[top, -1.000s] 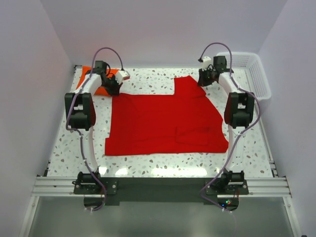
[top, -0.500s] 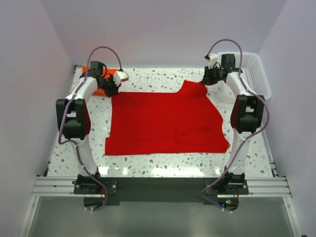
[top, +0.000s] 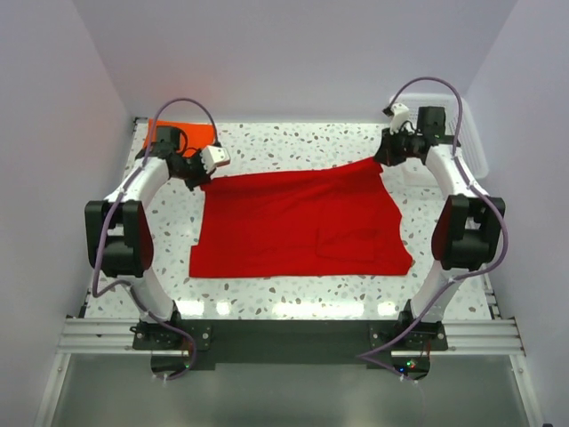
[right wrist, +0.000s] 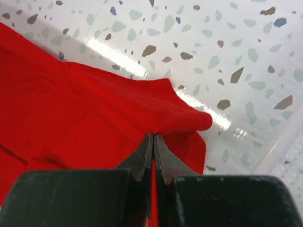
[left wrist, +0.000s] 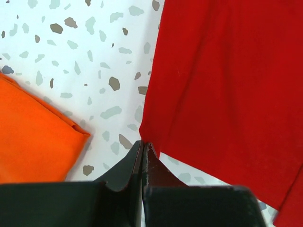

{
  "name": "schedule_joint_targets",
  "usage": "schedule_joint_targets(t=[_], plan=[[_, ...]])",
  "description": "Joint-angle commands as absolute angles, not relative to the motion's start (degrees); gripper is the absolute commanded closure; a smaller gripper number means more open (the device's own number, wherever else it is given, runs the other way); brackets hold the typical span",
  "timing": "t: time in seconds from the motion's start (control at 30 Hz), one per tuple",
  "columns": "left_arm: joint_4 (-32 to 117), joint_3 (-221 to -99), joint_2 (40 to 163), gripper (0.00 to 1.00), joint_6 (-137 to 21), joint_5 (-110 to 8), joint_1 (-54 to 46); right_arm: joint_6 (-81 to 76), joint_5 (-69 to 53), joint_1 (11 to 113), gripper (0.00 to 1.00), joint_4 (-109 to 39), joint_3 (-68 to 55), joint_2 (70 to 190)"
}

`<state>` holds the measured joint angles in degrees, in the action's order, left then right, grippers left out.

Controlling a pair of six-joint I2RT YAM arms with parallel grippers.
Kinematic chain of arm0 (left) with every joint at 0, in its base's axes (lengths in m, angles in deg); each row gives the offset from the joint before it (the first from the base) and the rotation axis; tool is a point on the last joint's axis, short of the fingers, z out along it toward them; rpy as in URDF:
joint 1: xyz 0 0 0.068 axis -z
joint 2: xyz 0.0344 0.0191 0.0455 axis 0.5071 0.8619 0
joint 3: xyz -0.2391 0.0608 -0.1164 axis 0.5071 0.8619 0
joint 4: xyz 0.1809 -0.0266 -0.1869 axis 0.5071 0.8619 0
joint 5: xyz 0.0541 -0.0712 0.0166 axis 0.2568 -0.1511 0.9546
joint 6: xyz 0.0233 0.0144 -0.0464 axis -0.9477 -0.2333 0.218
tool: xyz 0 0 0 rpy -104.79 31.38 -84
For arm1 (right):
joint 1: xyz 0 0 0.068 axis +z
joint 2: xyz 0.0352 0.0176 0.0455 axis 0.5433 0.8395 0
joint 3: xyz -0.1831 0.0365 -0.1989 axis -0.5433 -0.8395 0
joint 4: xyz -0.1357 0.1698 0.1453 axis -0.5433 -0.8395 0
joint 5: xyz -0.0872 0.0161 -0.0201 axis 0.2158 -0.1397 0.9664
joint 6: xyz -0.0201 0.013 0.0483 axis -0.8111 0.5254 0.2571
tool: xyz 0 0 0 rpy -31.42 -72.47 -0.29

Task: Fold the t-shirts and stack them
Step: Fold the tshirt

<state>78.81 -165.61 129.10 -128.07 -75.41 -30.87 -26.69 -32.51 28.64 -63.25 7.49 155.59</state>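
**Both far corners of the red t-shirt (top: 298,227) pinched**

We see it spread mid-table on the speckled white table (top: 293,142), between pale lilac walls (top: 284,53). The left gripper (left wrist: 143,146) and right gripper (right wrist: 154,139) each clamp one corner. The orange t-shirt (top: 169,135) lies far-left.

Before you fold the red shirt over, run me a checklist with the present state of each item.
1. Left gripper shut on the red shirt at its far left corner: ok.
2. Right gripper shut on the far right corner: ok, with the cloth bunched at the tips.
3. Orange shirt apart from the red one: ok, bare table shows between them.
4. Near half of the red shirt lying smooth: not ok, there are creases on its right side.
5. Right arm apart from the basket: cannot tell, they overlap from above.
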Motion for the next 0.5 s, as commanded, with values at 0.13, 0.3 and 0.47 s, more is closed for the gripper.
schedule_joint_targets(t=[0.13, 0.3, 0.47], plan=[[77.5, -160.1, 121.3, 1.00, -134.2, -77.1, -31.9, -30.4, -34.2, 28.5, 1.00, -64.0, 0.4, 146.2], [78.5, -155.7, 118.2, 1.00, -138.1, -76.2, -31.9, -31.2, -34.1, 28.5, 1.00, -65.6, -3.9, 141.6], [79.8, -151.8, 115.6, 1.00, -142.4, -75.9, -32.1, -32.1, -33.9, 28.5, 1.00, -67.3, -8.3, 137.1]])
